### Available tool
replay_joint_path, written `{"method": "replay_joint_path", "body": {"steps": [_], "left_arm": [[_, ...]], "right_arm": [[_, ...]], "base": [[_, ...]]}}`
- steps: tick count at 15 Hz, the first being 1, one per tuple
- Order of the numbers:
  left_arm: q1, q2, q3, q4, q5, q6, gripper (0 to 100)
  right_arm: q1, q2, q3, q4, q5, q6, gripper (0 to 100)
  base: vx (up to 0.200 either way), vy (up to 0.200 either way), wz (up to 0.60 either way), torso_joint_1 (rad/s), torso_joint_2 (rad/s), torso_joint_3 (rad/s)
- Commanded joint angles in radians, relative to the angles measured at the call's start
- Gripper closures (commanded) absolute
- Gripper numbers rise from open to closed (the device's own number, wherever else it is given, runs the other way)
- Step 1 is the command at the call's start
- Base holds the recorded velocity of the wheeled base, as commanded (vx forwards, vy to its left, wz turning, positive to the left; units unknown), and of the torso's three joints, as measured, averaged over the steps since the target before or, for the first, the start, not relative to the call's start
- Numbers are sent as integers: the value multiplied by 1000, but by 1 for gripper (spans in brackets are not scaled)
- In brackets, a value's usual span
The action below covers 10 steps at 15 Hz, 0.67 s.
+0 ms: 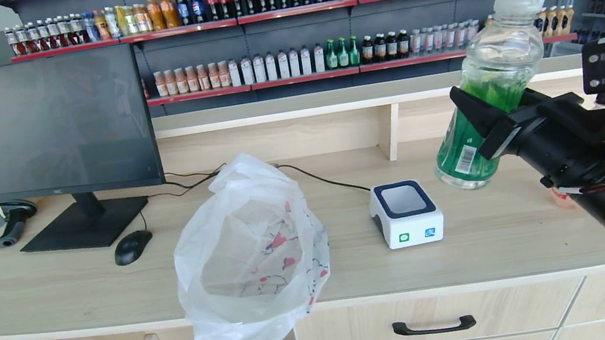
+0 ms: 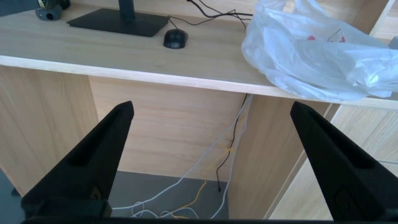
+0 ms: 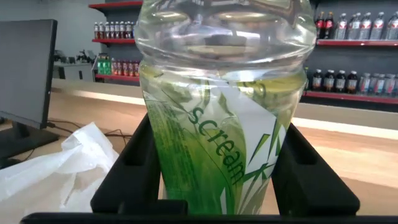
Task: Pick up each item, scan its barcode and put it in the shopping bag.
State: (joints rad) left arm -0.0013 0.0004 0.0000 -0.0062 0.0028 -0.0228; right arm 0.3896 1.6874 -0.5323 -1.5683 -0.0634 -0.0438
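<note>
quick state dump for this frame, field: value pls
held item: green drink bottle, tilted, off the counter
right end effector: shut on the bottle's midsection
left end effector: open, empty, facing the counter front
barcode: near the bottle's base, visible in the head view
barcode scanner: on the counter, left of the bottle, window up
shopping bag: open at the counter's front edge, nothing visible inside
stage: bottle in hand, not yet in the bag

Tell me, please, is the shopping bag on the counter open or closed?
Open: the shopping bag sits with its mouth spread wide, and its inner walls are showing.
</note>
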Motion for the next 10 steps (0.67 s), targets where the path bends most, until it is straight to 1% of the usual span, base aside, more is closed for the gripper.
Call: {"method": "replay_joint_path", "body": {"steps": [1, 5, 9, 10], "left_arm": [[0, 0, 0, 0, 0, 0, 0], [0, 0, 0, -3, 0, 0, 0], [0, 0, 0, -3, 0, 0, 0], [0, 0, 0, 0, -1, 10, 0]], "right_arm": [[0, 6, 2, -3, -21, 16, 100], [-5, 20, 9, -3, -26, 15, 100], [-26, 17, 29, -3, -26, 21, 100], [-44, 20, 25, -3, -24, 22, 100]], "base": [[0, 0, 0, 0, 0, 0], [0, 0, 0, 0, 0, 0], [-200, 0, 0, 4, 4, 0], [0, 0, 0, 0, 0, 0]]}}
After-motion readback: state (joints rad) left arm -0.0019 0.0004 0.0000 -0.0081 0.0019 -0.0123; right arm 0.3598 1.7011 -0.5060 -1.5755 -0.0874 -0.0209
